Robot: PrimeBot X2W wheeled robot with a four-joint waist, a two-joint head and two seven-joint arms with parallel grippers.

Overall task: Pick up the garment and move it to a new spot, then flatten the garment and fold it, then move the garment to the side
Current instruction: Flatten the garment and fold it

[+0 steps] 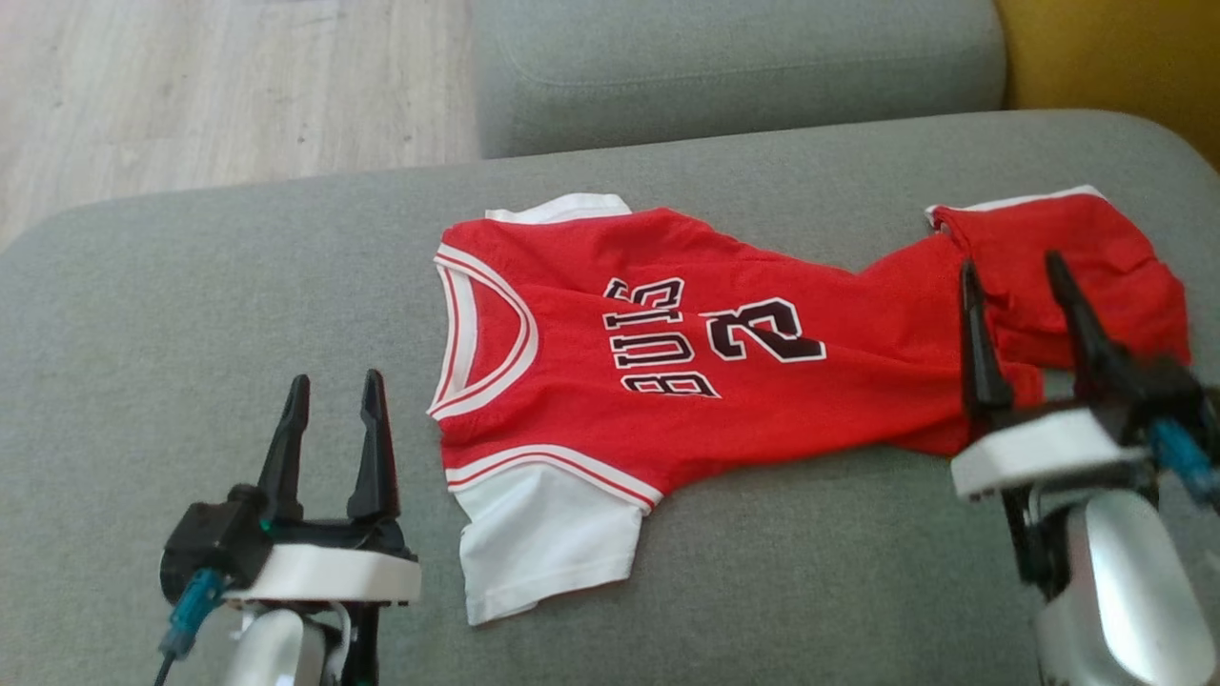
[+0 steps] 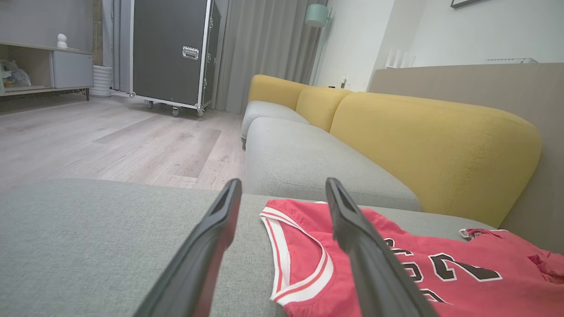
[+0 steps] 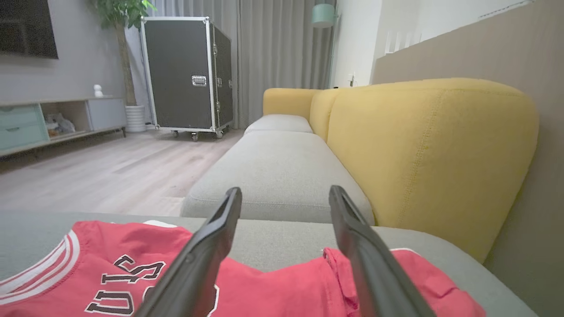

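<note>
A red jersey with white sleeves and trim, the garment (image 1: 724,353), lies spread on the grey sofa seat (image 1: 191,314), neck toward the left, its hem end bunched at the right. My right gripper (image 1: 1012,269) hovers open over that bunched hem, nothing between its fingers. In the right wrist view the garment (image 3: 273,281) lies under the open right gripper (image 3: 285,193). My left gripper (image 1: 334,386) stands open just left of the collar, above the seat. The left wrist view shows the collar (image 2: 299,259) beside the open left gripper (image 2: 284,185).
A second grey seat cushion (image 1: 743,67) lies beyond this one, with the wooden floor (image 1: 219,95) to its left. Yellow backrests (image 3: 423,145) run along the right side. A black wheeled case (image 2: 172,53) stands far across the floor.
</note>
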